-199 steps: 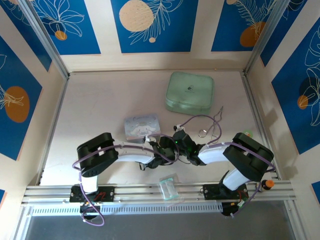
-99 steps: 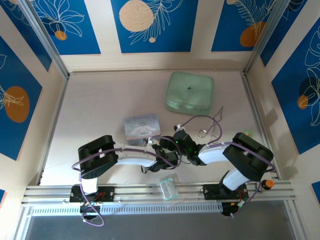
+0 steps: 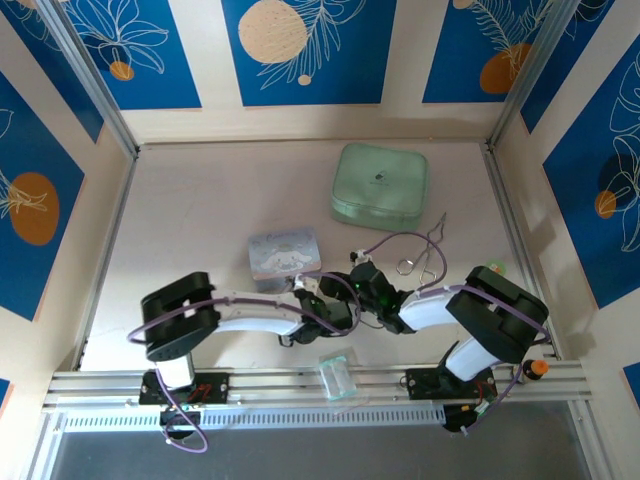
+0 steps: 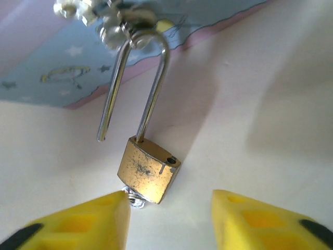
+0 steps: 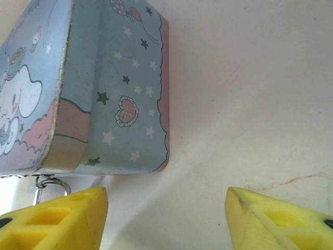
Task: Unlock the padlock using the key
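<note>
The brass padlock (image 4: 148, 174) lies on the table, its silver shackle (image 4: 156, 78) hooked through the fitting of the pastel cartoon tin (image 4: 57, 67). One shackle leg stands free of the body and the hole for it is bare. A small silver bit of the key (image 4: 134, 201) pokes out under the body. My left gripper (image 4: 169, 211) is open, its yellow fingertips (image 4: 99, 219) just short of the padlock and holding nothing. My right gripper (image 5: 166, 211) is open too, over bare table beside the tin (image 5: 104, 88). In the top view both grippers (image 3: 322, 306) (image 3: 352, 290) meet just in front of the tin (image 3: 284, 253).
A pale green case (image 3: 380, 185) lies at the back right. Silver wire loops (image 3: 405, 266) sit right of the grippers, and one ring (image 5: 49, 183) hangs at the tin's corner. A clear plastic packet (image 3: 338, 376) rests on the front rail.
The left arm has shifted only a little and its gripper is still just in front of the tin. The right arm has barely moved.
</note>
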